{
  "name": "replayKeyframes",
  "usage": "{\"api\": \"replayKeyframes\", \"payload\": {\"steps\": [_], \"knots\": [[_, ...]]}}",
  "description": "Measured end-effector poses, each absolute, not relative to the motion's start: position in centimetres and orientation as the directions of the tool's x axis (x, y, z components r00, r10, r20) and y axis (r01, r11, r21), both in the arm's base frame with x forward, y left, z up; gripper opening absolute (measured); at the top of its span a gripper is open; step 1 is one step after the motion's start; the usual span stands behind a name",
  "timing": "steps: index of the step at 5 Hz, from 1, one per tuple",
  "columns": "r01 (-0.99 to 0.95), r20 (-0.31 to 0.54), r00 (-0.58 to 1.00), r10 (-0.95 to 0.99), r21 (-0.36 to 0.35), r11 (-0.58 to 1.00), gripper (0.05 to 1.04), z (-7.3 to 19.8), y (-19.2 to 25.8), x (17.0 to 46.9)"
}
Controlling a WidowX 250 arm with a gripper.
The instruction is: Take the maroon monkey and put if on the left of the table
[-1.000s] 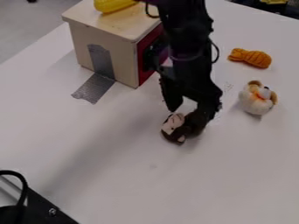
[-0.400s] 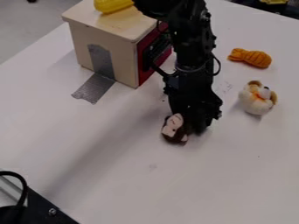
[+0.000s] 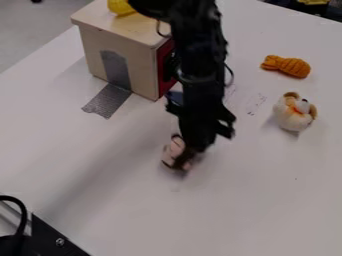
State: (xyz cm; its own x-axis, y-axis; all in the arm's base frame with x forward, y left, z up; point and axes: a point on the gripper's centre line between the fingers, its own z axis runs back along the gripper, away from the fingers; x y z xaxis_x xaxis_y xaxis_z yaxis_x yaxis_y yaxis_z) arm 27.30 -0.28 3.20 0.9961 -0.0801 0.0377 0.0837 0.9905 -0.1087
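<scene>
The black gripper (image 3: 194, 146) hangs low over the middle of the white table (image 3: 220, 210), shut on the brown monkey. The monkey (image 3: 175, 152), with a pale pinkish face, shows at the lower left of the gripper; the rest of its body is hidden by the gripper. Whether the monkey touches the tabletop I cannot tell.
A wooden box (image 3: 137, 70) with a red front stands behind and left of the gripper, grey tape (image 3: 107, 101) running down to the table. At the right lie an orange toy (image 3: 286, 66) and a white plush (image 3: 294, 113). A black metal frame (image 3: 50, 237) occupies the front-left corner.
The gripper's fingers have come together on the monkey. Gripper and monkey have then shifted left and slightly toward the camera.
</scene>
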Motion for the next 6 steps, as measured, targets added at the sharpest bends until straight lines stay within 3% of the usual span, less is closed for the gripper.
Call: {"api": "replayKeyframes", "payload": {"steps": [1,2,4,5,6], "knots": [[0.007,0.084,0.996,0.004,-0.132,0.991,0.120,6.0,3.2,25.8],[-0.087,0.120,0.987,0.102,-0.125,0.988,0.102,6.9,7.7,23.6],[-0.242,0.053,0.968,0.245,-0.057,0.969,0.102,1.8,15.9,21.8],[-0.267,0.055,0.961,0.270,-0.053,0.962,0.125,0.0,16.8,22.2],[-0.247,0.063,0.967,0.248,-0.032,0.969,0.342,0.0,16.4,22.4]]}}
